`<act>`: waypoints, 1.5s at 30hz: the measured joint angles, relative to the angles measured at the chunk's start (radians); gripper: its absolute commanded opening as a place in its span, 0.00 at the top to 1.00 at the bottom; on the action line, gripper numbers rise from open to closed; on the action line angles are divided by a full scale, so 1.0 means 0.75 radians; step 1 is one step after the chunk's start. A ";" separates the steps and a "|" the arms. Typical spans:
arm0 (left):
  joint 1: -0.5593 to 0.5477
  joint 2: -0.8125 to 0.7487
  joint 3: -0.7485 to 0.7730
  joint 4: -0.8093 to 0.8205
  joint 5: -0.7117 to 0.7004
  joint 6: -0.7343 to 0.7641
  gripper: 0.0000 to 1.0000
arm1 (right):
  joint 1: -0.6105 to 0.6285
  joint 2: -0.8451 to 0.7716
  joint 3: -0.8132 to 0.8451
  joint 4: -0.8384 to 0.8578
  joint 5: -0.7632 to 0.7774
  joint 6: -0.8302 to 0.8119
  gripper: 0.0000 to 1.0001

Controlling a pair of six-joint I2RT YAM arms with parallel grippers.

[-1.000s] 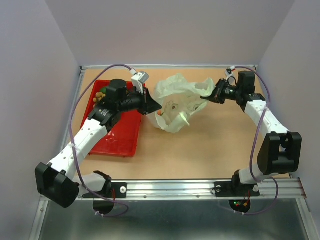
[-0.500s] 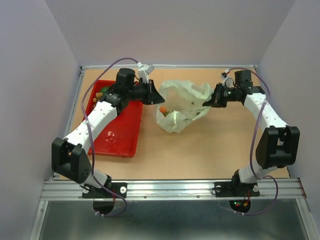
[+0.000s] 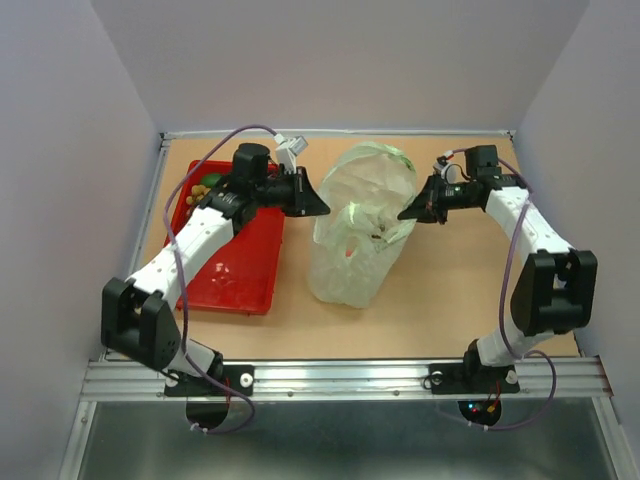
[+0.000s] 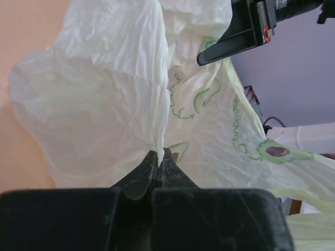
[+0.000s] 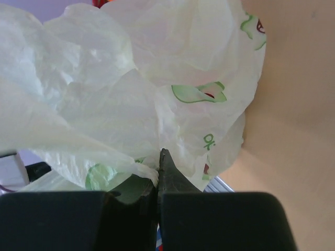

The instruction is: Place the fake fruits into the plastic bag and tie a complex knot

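the tan wooden table is carrying a red tray, which is lying flat along its left side. the plastic bag is standing near the middle, just right of the tray; whether its bottom is touching the table is unclear.

The left claw pinches a fold of the pale-green plastic bag, printed with avocados.

Left claw and right claw, both clamped tight, point inward (tips facing each other).
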 measured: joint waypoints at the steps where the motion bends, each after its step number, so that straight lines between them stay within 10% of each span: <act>1: 0.007 0.060 0.000 -0.005 0.008 0.014 0.91 | 0.000 0.043 0.000 0.013 0.006 0.003 1.00; 8: 0.051 0.327 0.051 -0.057 0.007 0.174 0.18 | 0.001 0.191 0.001 0.063 0.044 -0.111 1.00; 12: 0.080 0.237 0.120 -0.109 -0.019 0.272 0.06 | 0.016 0.143 0.017 0.053 0.047 -0.197 1.00; 23: 0.527 -0.035 0.348 -0.289 -0.283 0.733 0.03 | 0.093 0.021 0.032 0.037 0.192 -0.507 0.99; 45: 0.530 0.431 0.190 -0.453 -0.713 0.992 0.04 | 0.235 -0.051 0.068 -0.013 0.430 -0.736 1.00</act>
